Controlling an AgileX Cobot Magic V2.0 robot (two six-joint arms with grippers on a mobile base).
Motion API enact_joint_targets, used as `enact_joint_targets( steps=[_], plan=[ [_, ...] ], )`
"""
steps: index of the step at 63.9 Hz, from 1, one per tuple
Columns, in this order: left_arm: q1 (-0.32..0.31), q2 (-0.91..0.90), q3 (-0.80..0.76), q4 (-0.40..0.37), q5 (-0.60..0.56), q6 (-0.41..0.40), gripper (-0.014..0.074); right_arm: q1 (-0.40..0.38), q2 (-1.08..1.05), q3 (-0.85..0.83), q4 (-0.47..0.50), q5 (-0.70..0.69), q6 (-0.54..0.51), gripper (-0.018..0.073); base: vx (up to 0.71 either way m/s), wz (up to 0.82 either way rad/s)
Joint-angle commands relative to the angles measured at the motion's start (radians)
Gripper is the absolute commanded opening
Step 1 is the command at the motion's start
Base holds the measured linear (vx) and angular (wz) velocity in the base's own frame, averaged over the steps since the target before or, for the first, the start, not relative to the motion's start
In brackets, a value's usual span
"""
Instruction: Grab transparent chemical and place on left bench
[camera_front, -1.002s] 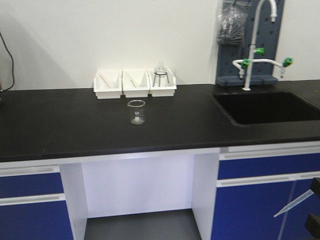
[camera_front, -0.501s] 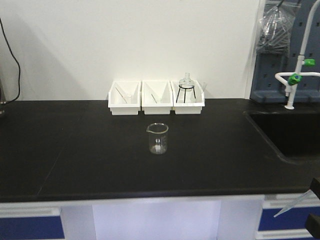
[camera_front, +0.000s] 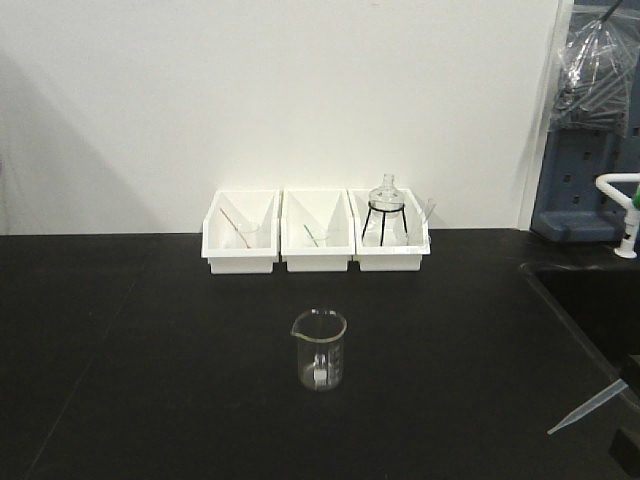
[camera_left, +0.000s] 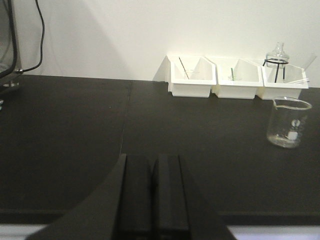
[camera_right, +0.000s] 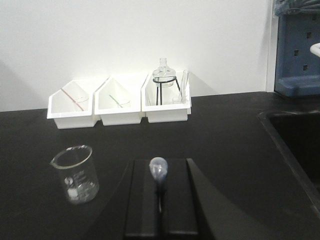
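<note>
The transparent chemical is a clear pipette (camera_right: 158, 169), and my right gripper (camera_right: 160, 161) is shut on it. Its rounded bulb pokes up between the black fingers. In the front view its tapered tip (camera_front: 586, 408) juts in from the lower right, above the left bench (camera_front: 150, 350). That bench is a matte black countertop against a white wall. My left gripper (camera_left: 154, 162) hovers over the bench's near edge, fingers pressed together with nothing between them.
A glass beaker (camera_front: 318, 352) stands mid-bench, left of my right gripper. Three white bins (camera_front: 317, 246) line the wall; the right one holds a flask on a black stand (camera_front: 386, 208). A sink (camera_front: 590, 295) is sunk in at the right, and a black cable (camera_left: 39, 30) hangs at the far left.
The view has closed in on the bench: bins and beaker look larger and lower, and the blue cupboards have dropped out of sight. The pipette stays in my right gripper.
</note>
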Motion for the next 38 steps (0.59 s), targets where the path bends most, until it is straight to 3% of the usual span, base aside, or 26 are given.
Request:
enact_joint_targets(
  steps=[1, 38],
  plan=[
    [-0.002, -0.019, 0.016, -0.001, -0.078, -0.008, -0.0003, -0.002, -0.006, -0.029, -0.002, -0.080, -0.001, -0.0008, 0.38, 0.00],
    [-0.002, -0.019, 0.016, -0.001, -0.078, -0.008, -0.0003, -0.002, -0.006, -0.029, -0.002, -0.080, -0.001, -0.0008, 0.28, -0.01]
  ],
)
